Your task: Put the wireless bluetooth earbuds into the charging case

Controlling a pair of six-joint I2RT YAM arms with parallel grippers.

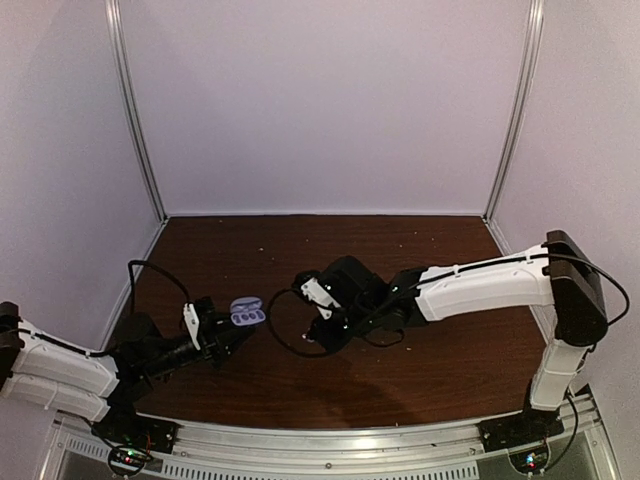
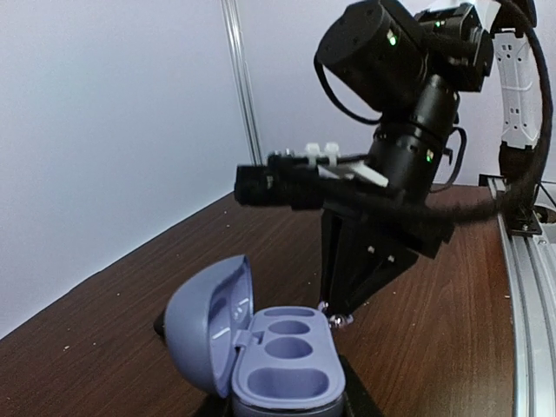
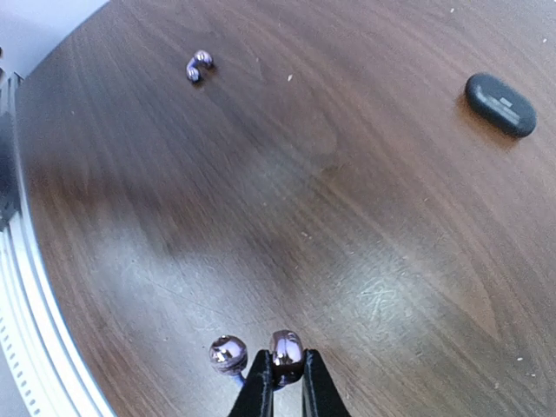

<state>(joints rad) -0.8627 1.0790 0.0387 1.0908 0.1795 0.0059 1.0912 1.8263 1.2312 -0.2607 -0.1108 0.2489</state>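
Observation:
My left gripper (image 1: 232,326) is shut on the charging case (image 1: 246,312) and holds it open above the table. In the left wrist view the case (image 2: 287,369) shows lavender wells, all empty, with the lid (image 2: 201,323) hinged up on the left. My right gripper (image 3: 282,387) is shut on one earbud (image 3: 287,353), a glossy purple bud joined to a second small ball on its left. It hangs just above the wood. In the left wrist view this earbud (image 2: 340,319) sits just beyond the case's far end. The other earbud (image 3: 199,66) lies on the table, far from the gripper.
A black oval object (image 3: 499,104) lies on the brown table at the upper right of the right wrist view. A metal rail (image 2: 526,287) runs along the table's near edge. White walls enclose the table (image 1: 440,370) on three sides.

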